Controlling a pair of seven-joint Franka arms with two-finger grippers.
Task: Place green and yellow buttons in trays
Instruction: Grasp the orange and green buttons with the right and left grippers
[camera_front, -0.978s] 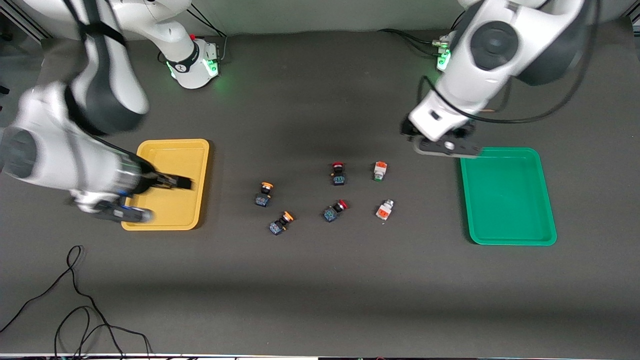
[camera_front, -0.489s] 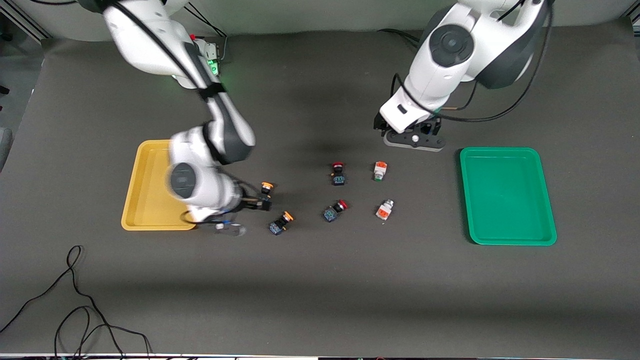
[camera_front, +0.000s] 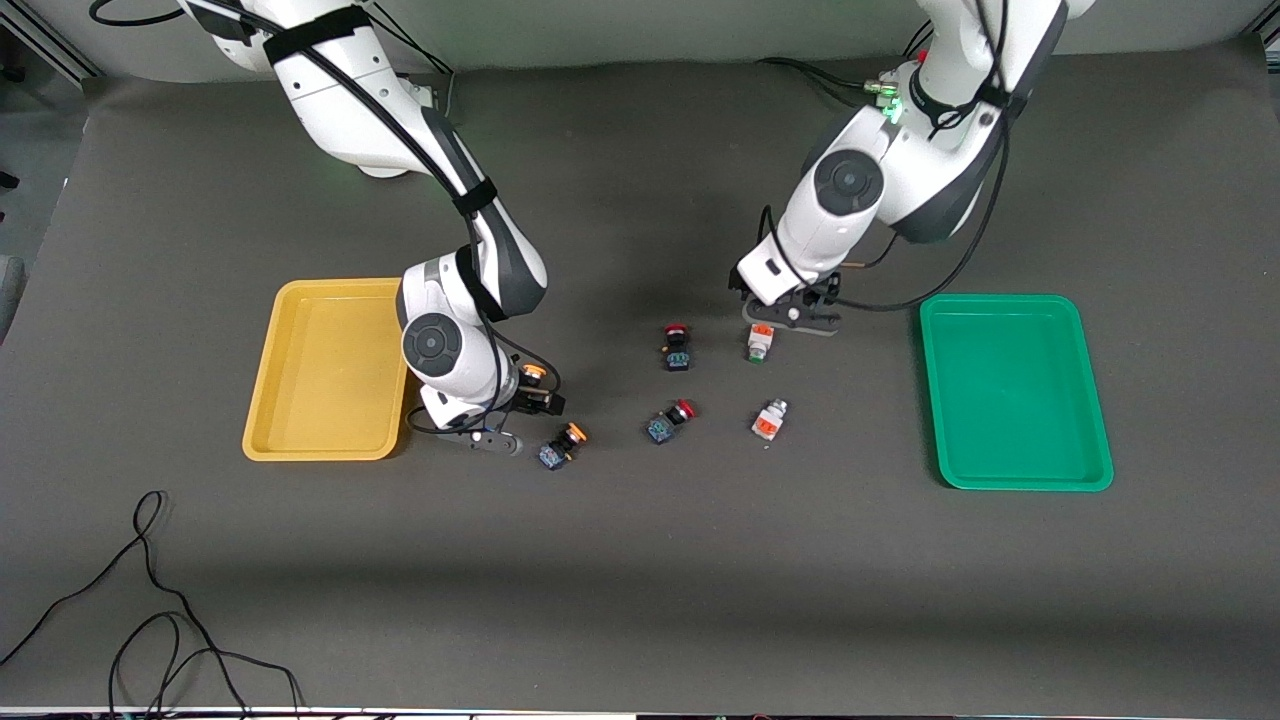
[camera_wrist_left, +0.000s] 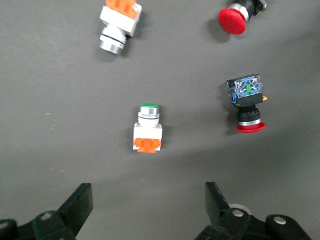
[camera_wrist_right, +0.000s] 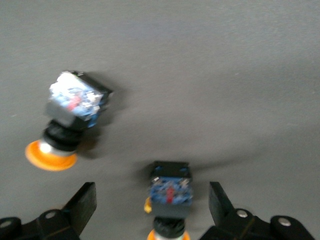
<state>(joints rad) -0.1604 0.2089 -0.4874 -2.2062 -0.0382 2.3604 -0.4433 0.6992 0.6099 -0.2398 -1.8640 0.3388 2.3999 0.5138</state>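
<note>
Two yellow-capped buttons lie near the yellow tray. One sits between the open fingers of my right gripper, low over the table. It also shows in the right wrist view, between the fingers, with the gripper open around it. The other lies free nearer the camera. Two green-tipped white buttons lie toward the green tray. My left gripper is open just beside the first one, which lies ahead of the gripper and apart from it. The second lies farther off.
Two red-capped buttons lie between the yellow and green ones; they also show in the left wrist view. Both trays hold nothing. A black cable loops on the table near the camera at the right arm's end.
My right arm swung from over the yellow tray to the yellow button. My left arm moved from the green tray's corner down to the green-tipped button.
</note>
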